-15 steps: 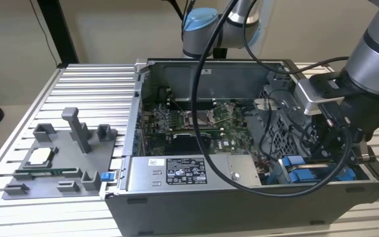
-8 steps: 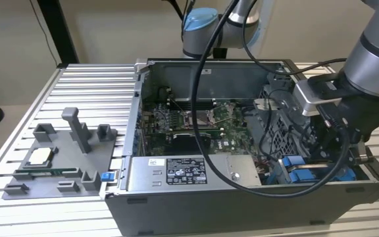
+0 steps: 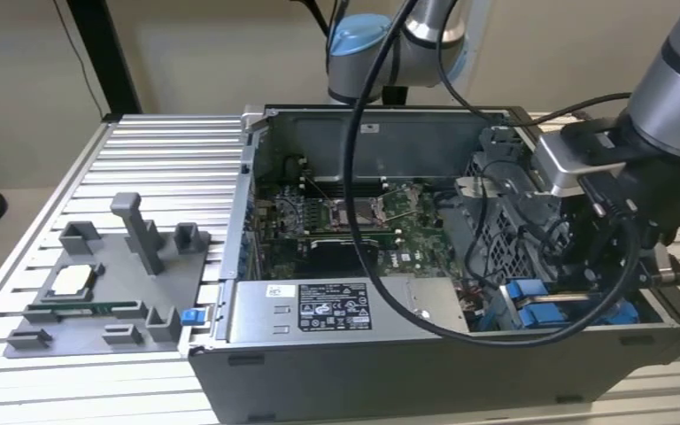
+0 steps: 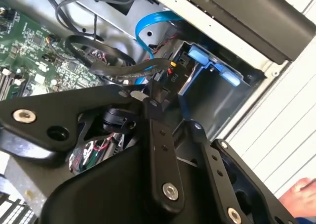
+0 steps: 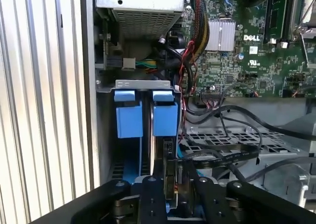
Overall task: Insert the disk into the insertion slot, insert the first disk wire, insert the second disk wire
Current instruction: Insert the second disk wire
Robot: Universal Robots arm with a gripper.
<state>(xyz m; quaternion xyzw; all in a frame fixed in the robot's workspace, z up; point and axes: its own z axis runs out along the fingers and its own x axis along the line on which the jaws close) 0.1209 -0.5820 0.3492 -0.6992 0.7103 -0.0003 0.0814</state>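
Observation:
The disk sits edge-on in the insertion slot [image 5: 143,85] at the case's corner, at the exterior view's right. Only the two bright blue tabs of its carrier [image 5: 165,116] [image 4: 197,54] [image 3: 527,292] show at the bay mouth. My gripper [image 5: 173,173] [image 4: 155,99] hangs just over the disk's end, inside the case. It is open over a small black wire connector [image 5: 169,152] [image 4: 170,76], which sits at the disk's edge between the blue rails. The connector's black wire [image 4: 108,68] trails off toward the motherboard.
A grey power-supply box [image 3: 334,310] lies along the case's front, and the green motherboard [image 3: 352,221] fills the middle. A blue data cable [image 4: 147,31] and loose black cables [image 5: 222,152] cross beside the bay. A grey fixture tray [image 3: 104,283] stands on the slatted table [image 3: 163,150].

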